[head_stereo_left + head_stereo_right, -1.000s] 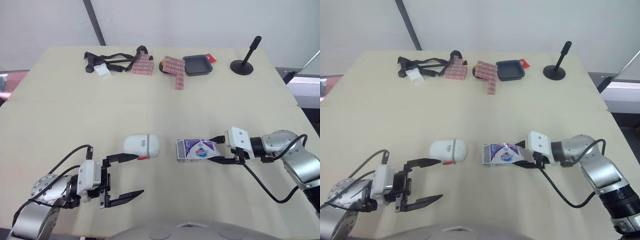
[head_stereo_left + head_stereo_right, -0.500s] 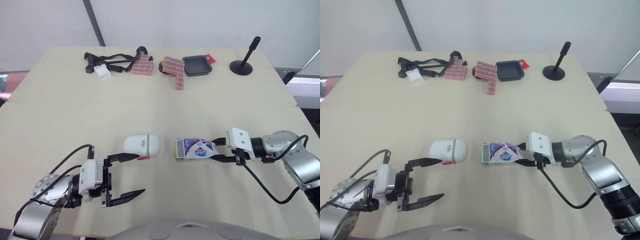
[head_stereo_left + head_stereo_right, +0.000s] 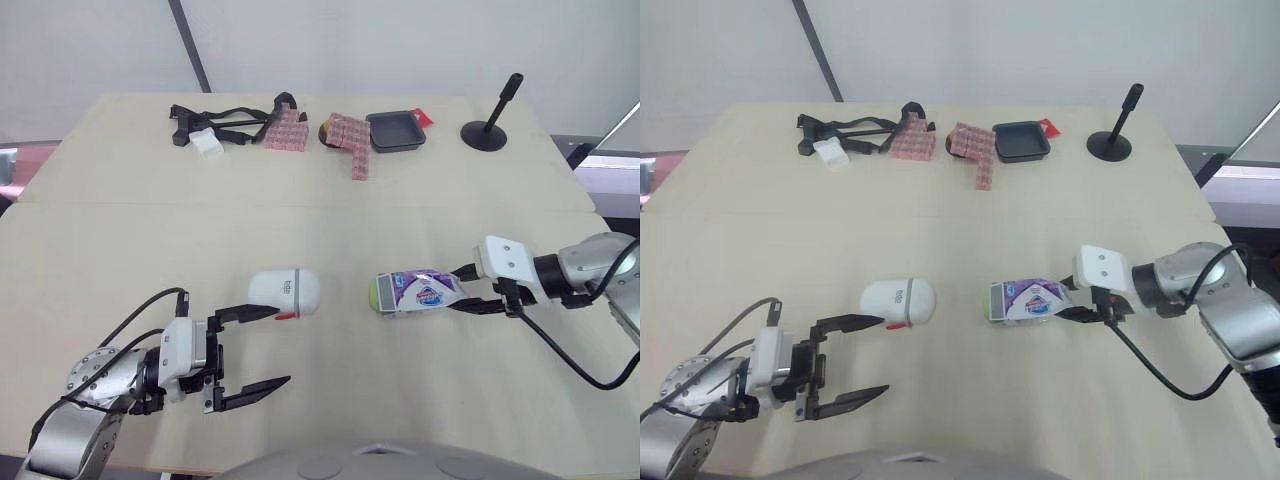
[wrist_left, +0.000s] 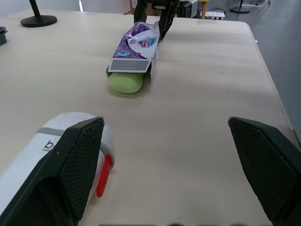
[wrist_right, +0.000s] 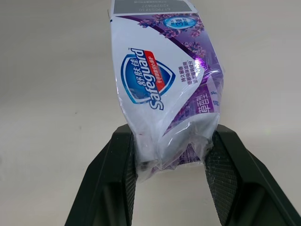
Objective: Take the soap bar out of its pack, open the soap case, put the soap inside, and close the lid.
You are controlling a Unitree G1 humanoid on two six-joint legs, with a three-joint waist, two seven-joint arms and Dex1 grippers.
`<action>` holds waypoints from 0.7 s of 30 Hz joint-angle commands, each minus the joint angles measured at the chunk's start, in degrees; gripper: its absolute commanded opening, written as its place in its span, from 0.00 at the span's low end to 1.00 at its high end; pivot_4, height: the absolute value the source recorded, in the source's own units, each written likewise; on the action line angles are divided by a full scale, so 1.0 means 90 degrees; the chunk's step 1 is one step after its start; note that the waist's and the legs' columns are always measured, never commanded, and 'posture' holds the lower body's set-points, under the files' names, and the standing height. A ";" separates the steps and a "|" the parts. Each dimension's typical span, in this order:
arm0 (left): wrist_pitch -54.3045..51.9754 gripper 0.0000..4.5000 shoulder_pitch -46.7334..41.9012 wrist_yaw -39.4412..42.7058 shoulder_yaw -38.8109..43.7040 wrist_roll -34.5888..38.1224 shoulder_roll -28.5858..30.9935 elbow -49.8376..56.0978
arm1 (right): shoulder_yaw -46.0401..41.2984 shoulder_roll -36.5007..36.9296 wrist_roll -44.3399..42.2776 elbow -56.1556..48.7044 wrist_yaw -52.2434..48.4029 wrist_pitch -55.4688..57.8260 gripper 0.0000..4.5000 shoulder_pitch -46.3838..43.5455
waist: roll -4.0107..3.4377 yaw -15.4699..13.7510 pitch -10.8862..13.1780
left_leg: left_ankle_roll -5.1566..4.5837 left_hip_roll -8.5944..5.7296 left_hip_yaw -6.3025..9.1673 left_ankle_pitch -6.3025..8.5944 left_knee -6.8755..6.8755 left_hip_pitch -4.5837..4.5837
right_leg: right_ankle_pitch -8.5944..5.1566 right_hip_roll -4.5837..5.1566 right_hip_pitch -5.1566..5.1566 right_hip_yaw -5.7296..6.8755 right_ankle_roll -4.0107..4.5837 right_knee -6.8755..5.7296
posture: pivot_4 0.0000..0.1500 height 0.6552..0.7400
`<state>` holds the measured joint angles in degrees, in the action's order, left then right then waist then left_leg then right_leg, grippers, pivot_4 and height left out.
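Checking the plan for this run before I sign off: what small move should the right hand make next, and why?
Probably draw the right hand toward the robot's right, pinching the pack by its crimped end. The green soap bar pokes out of the open end, so a short pull should slide the pack off it.

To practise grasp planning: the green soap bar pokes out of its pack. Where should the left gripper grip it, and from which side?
Probably the bare rounded end of the soap bar, jaws across its width, coming from the robot's left in line with the pack. Only that end is exposed, and the right gripper pinches the far end.
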<state>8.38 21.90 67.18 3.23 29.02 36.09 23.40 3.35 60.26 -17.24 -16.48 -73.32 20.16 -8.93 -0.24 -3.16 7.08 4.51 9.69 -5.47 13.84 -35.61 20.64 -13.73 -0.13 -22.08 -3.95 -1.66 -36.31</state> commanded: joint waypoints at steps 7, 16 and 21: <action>0.0041 1.00 -0.0068 0.0012 0.0013 0.0058 0.0036 0.0077 | -0.0591 0.0281 -0.0032 0.0346 -0.0275 -0.0542 0.45 0.0397 | 0.0000 0.0011 0.0000 | -0.0016 0.0000 0.0000 -0.0004 0.0000 -0.0001 | -0.0001 0.0005 0.0010 0.0000 0.0002 -0.0010 | 1.00 1.00; 0.0028 1.00 -0.0109 0.0078 0.0024 0.0060 0.0066 0.0042 | -0.0744 0.0323 0.0173 0.0656 -0.0231 -0.1016 0.45 0.0672 | -0.0001 0.0008 -0.0001 | -0.0039 0.0000 0.0000 0.0001 -0.0002 -0.0003 | -0.0002 0.0006 0.0014 0.0002 0.0004 -0.0015 | 1.00 1.00; 0.0029 1.00 -0.0111 0.0111 0.0036 0.0064 0.0087 0.0023 | -0.1352 0.0530 0.0158 0.1152 -0.0241 -0.1338 0.45 0.1010 | -0.0002 -0.0012 -0.0001 | -0.0042 -0.0003 0.0000 0.0002 -0.0005 0.0001 | -0.0002 0.0009 0.0013 0.0003 0.0005 -0.0013 | 1.00 1.00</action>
<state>8.26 20.89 67.93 3.24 29.05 36.39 23.25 -4.60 63.44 -15.87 -7.44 -75.40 9.61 -0.15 -0.27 -3.27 7.07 4.13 9.66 -5.47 13.86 -35.66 20.65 -13.75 -0.04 -21.96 -3.93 -1.62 -36.43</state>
